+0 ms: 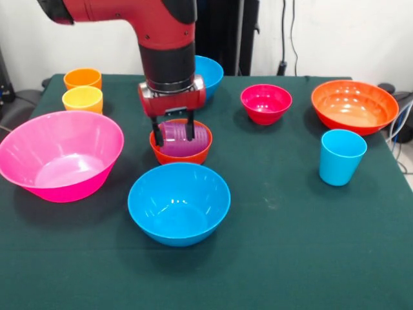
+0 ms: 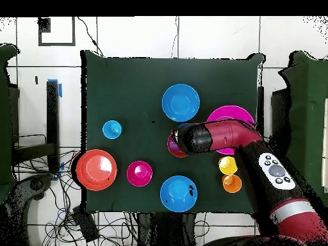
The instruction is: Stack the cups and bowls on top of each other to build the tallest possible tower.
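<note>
From my station I see the gripper (image 1: 173,137) lowered over the small orange bowl (image 1: 181,152) near the middle of the green table (image 1: 290,245); its two dark fingers (image 1: 157,135) stand apart, one at the left end and one in front of the middle of the ribbed purple cup (image 1: 182,137), which sits inside that bowl, though I cannot tell whether they actually touch its sides; in the overhead view the arm (image 2: 221,138) covers most of this spot and only slivers of bowl and cup show. Just in front of it stands one blue bowl (image 1: 179,203), upright and empty; the second blue bowl (image 1: 210,72) lies behind the arm, partly hidden. The big pink bowl (image 1: 60,155) rests at the left of the front view, with the yellow cup (image 1: 82,99) and the orange cup (image 1: 82,79) beyond it, one just behind the other. To the right sit the small magenta-red bowl (image 1: 266,103), the wide orange bowl (image 1: 354,106) near the table's edge, and the light blue cup (image 1: 341,157) standing upright, apart from everything else; nothing else is stacked.
</note>
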Available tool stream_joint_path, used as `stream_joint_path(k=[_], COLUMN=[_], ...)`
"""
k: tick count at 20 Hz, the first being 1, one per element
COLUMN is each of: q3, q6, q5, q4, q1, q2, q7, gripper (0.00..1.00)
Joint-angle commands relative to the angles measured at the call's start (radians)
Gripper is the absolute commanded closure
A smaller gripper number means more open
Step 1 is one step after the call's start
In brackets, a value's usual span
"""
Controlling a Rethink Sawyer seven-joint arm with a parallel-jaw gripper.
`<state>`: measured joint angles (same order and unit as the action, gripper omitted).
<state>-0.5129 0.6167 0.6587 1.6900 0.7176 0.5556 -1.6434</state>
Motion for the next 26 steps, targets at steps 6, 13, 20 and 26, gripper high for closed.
stream_joint_path(k=[6, 13, 20, 26], q3=[0.094, 0.101, 0.101, 0.071], q6=[0.131, 0.192, 0.22, 0.29], q5=[0.076, 0.045, 0.036, 0.018], q4=[-0.061, -0.062, -0.053, -0.044], q1=[-0.1, -0.111, -0.106, -0.102], q2=[-0.126, -0.124, -0.089, -0.002], q7=[0.078, 0.099, 0.105, 0.153], gripper=[0.0, 0.0, 0.0, 0.0])
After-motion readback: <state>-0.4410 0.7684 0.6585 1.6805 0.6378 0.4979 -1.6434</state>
